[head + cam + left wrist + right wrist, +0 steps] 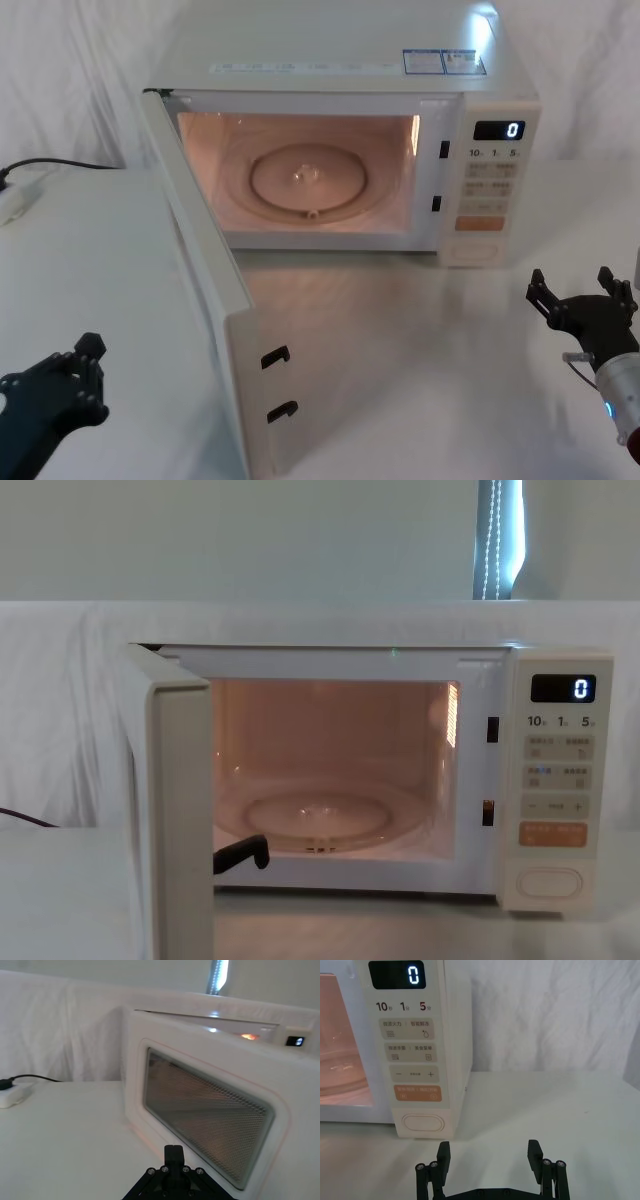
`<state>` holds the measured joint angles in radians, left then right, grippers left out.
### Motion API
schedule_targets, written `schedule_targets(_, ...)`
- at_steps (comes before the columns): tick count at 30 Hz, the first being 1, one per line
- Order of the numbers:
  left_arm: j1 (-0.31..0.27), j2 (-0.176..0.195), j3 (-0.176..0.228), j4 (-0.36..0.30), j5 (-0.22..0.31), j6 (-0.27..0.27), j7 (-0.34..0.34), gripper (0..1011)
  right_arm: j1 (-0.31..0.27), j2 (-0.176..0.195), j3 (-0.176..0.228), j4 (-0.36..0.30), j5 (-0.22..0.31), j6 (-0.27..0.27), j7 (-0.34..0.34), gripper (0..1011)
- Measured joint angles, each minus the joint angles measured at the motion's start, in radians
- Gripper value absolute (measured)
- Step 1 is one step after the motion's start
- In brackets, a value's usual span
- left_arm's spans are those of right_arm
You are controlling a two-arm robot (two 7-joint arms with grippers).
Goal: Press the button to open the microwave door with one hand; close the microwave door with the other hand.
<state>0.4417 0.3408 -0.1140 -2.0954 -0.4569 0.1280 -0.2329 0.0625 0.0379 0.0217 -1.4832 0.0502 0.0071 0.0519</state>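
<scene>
On the far left a white plug box [14, 200] with a black cord [60, 165] is lying on the table [90, 290], well apart from everything else. The left claw [88, 375] is hanging well above the table near the front edge, on the outer side of the open door, with bare table all around it. Its fingers are shut. In the left wrist view it is sitting just in front of the door's dark window [205, 1120], not touching it.

The microwave door [205, 290] is standing wide open, sticking out toward the robot from its hinge at the left front corner of the microwave [340, 80]. Two black hooks [276, 382] are poking out of its free edge. Inside, the light is glowing and the round glass plate [310, 180] is lying flat on the floor of the oven.

To the right of the opening, the button panel [490, 185] is showing a 0 on its screen [396, 974]. The long door button [422, 1123] is sitting at the bottom of it.

The right claw [583, 288] is floating in front of the panel, a little to its right, apart from the button. Its fingers [444, 1152] are spread wide and holding nothing, with open table between them and the microwave
</scene>
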Motion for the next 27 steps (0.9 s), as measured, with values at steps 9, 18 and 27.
schedule_targets(9,0.004,0.055,-0.039,-0.058,-0.11,0.053,-0.061,0,0.0,0.0,0.0,0.0,0.0,0.0,0.0,1002)
schedule_targets(18,-0.069,0.089,-0.008,-0.072,-0.169,0.102,-0.073,0,0.0,0.0,0.0,0.0,0.0,0.0,0.0,1002)
schedule_targets(27,-0.201,0.1,0.099,-0.028,-0.172,0.15,-0.023,0,0.0,0.0,0.0,0.0,0.0,0.0,0.0,1002)
